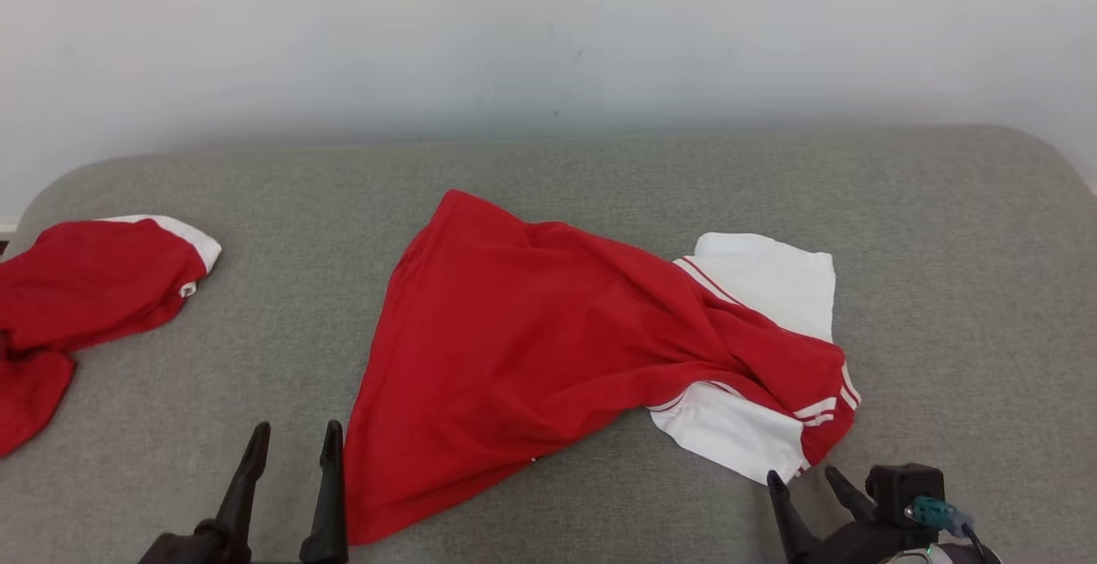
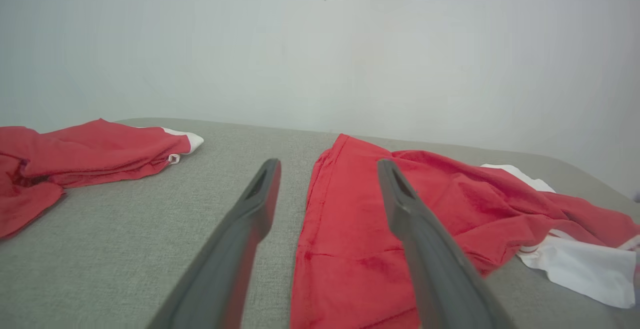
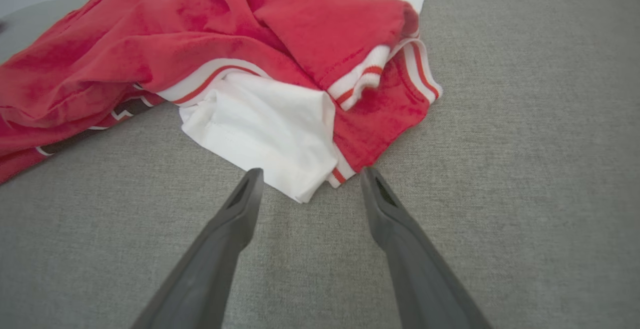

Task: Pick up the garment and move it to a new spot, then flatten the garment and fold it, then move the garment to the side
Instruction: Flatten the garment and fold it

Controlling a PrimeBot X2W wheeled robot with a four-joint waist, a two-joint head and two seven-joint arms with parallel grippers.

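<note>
A: From the head?
B: Red-and-white jersey [image 1: 531, 350], rumpled at the middle of the grey cushion [image 1: 600, 170]. Second red garment [image 1: 86, 290] well apart at far left. Left gripper [image 1: 296, 429] just beside the hem's near left corner, fingers parted, empty. Right gripper [image 1: 803, 476] near the lower white sleeve [image 1: 728, 431], spread too, holding nothing.
A: Left wrist?
B: Fingers wide, one over bare cushion, one over the red hem edge; touching or hovering, hard to say.
A: Right wrist?
B: Fingertips apart over bare cushion, just short of the white sleeve's tip. Striped cuff [image 3: 360, 76] folded above it.
</note>
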